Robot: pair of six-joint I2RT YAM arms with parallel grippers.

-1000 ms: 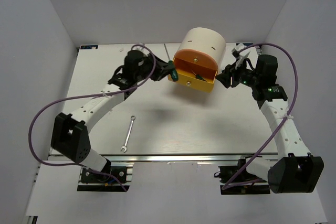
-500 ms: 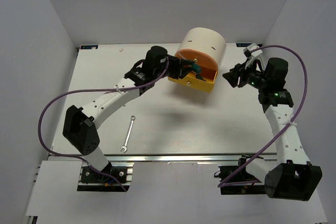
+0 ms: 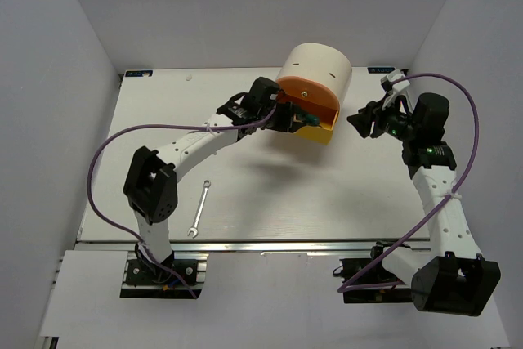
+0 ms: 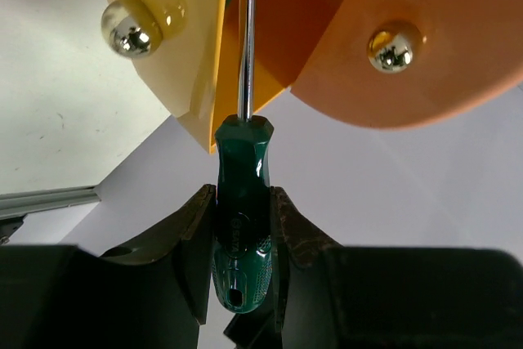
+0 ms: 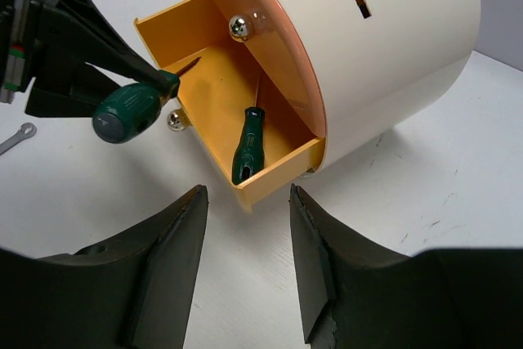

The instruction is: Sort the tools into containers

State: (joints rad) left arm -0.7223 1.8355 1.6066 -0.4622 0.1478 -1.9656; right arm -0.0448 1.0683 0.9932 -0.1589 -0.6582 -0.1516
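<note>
The cream drum cabinet (image 3: 317, 67) stands at the back centre, and its yellow drawer (image 3: 317, 130) is pulled out under the orange front (image 3: 304, 96). My left gripper (image 3: 288, 114) is shut on a green-and-black screwdriver (image 4: 242, 161). The shaft points into the open drawer, past the yellow front's knob (image 4: 131, 30). The right wrist view shows that screwdriver (image 5: 131, 110) at the drawer's rim (image 5: 167, 18) and another screwdriver (image 5: 247, 146) lying inside. My right gripper (image 3: 359, 120) is open and empty, right of the cabinet. The silver wrench (image 3: 200, 208) lies on the table at front left.
The purple cables (image 3: 98, 161) loop beside both arms. White walls close in the table's left, back and right sides. The wrench's end also shows at the left edge of the right wrist view (image 5: 18, 137).
My left gripper has carried the screwdriver to the right, from beside the cabinet to the open yellow drawer. My right gripper backed away to the right, then held still.
</note>
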